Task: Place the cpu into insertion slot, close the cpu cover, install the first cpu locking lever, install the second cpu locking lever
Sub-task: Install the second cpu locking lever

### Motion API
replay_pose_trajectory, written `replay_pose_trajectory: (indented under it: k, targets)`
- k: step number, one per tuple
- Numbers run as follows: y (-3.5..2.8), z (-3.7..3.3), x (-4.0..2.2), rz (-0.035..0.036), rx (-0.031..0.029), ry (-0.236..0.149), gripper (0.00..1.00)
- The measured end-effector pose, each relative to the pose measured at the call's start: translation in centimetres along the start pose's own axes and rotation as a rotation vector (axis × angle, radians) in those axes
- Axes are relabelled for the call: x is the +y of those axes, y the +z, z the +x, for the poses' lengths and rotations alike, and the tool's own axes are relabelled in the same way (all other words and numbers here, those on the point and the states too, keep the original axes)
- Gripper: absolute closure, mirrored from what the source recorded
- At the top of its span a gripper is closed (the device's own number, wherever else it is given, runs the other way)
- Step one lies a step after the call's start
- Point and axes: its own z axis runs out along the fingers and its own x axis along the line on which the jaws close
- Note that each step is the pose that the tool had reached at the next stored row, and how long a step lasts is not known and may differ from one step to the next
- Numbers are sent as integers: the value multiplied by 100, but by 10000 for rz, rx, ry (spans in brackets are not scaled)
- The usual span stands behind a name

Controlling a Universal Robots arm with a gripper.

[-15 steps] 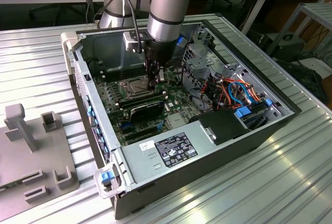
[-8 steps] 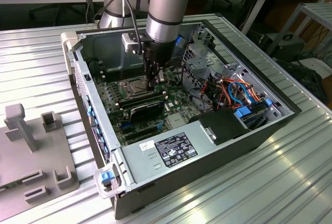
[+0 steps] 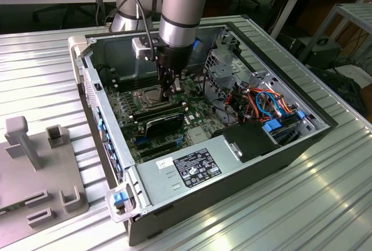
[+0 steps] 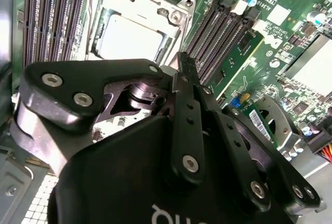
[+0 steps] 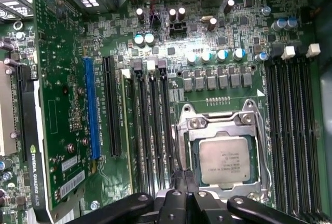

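Two banks of long black memory slots (image 5: 290, 130) hem in the insertion slot (image 5: 180, 137), one along each side, so free room around the socket is narrow. Past one bank stand a blue card slot (image 5: 92, 110) and an upright green graphics card (image 5: 46, 105). The cpu (image 5: 224, 159) lies flat in the slot, its silver-grey top showing through the window of the cpu cover (image 5: 222, 128), which lies down over the chip's edges. In the exterior view the open computer case (image 3: 87, 82) lies on a ribbed metal table (image 3: 290, 204); its walls, a drive cage (image 3: 224, 65) and the power supply (image 3: 192, 167) bound the motherboard. The arm drops nearly vertical into the case. The gripper (image 5: 182, 178) points down at a corner of the socket, just beside the cover's edge, jaws pressed together with nothing seen between them. Whether the tips touch the board I cannot tell.
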Motion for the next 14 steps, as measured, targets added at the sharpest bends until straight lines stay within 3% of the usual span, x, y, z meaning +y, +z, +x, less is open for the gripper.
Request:
replay_pose_trajectory:
  k: [4, 8, 14]
  targets:
    - [5, 5, 15, 16, 0, -465, 89]
    - [11, 8, 43, 17, -9, -530, 89]
    - [98, 8, 82, 19, -7, -586, 89]
